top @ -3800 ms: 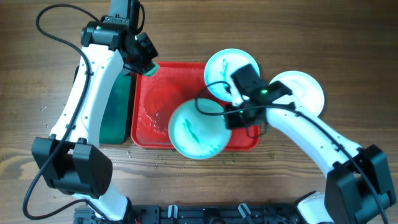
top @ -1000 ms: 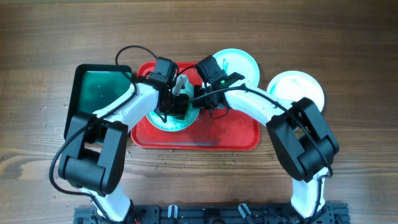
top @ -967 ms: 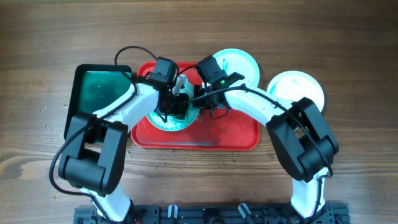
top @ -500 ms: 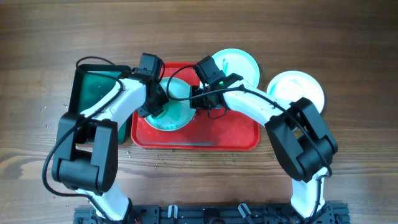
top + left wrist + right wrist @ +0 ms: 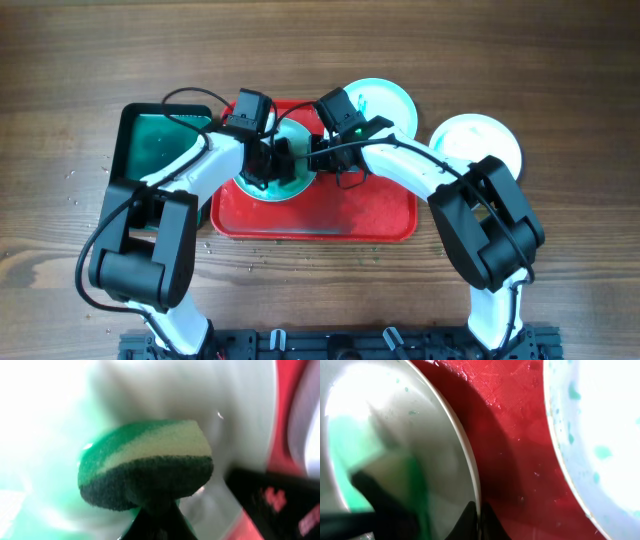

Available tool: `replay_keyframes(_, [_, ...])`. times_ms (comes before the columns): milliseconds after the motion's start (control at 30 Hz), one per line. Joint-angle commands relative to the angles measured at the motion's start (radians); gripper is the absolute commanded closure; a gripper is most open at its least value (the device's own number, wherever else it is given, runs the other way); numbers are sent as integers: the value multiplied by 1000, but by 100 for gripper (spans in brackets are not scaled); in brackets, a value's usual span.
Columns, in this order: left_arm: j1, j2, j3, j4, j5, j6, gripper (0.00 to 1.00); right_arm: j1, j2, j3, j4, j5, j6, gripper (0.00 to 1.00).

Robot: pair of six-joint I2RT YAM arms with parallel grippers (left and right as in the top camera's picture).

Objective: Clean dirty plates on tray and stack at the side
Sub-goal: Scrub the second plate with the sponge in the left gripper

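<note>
On the red tray [image 5: 370, 215], a mint plate [image 5: 420, 435] sits tipped, right gripper [image 5: 479, 512] pinching its rim, left gripper [image 5: 156, 520] clamping a green sponge [image 5: 150, 467] against its face; red tray [image 5: 280, 505] nearby shows through gaps in the black right gripper.

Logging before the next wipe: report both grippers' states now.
Left gripper: closed, holding the sponge.
Right gripper: closed on the rim of the plate.

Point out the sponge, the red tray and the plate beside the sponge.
sponge [image 5: 150, 457]: left wrist view, its pale and dark green face.
red tray [image 5: 370, 215]: overhead view, bare floor on its right half.
plate [image 5: 440, 435]: right wrist view, its grey inner face.
</note>
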State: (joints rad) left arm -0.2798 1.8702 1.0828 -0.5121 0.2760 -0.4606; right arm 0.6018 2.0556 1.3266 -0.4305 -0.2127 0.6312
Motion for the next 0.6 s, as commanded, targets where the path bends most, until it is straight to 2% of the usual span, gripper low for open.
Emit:
replay_keyframes(0, [34, 41, 19, -21, -505, -124, 96, 5, 16, 3, -16, -18, -3, 96])
replay_keyframes(67, [43, 35, 84, -74, -551, -121, 96, 5, 16, 3, -16, -19, -2, 96])
replay_keyframes(133, [53, 27, 184, -138, -536, -93, 96, 5, 16, 3, -19, -24, -3, 96])
replay_keyframes(200, [63, 22, 295, -208, -469, -18, 96, 5, 16, 3, -26, -24, -3, 96])
replay_keyframes(333, [108, 22, 554, -430, -303, 21, 96, 5, 16, 3, -25, -25, -10, 96])
replay_keyframes(400, [146, 22, 647, -506, -213, 39, 96, 5, 11, 3, -6, -74, -64, 96])
replay_keyframes(467, [182, 20, 666, -526, -174, 38, 96, 4, -26, 3, -21, -98, -110, 96])
replay_keyframes(567, [203, 24, 665, -552, -168, 38, 96, 5, -133, 3, -104, 21, -124, 96])
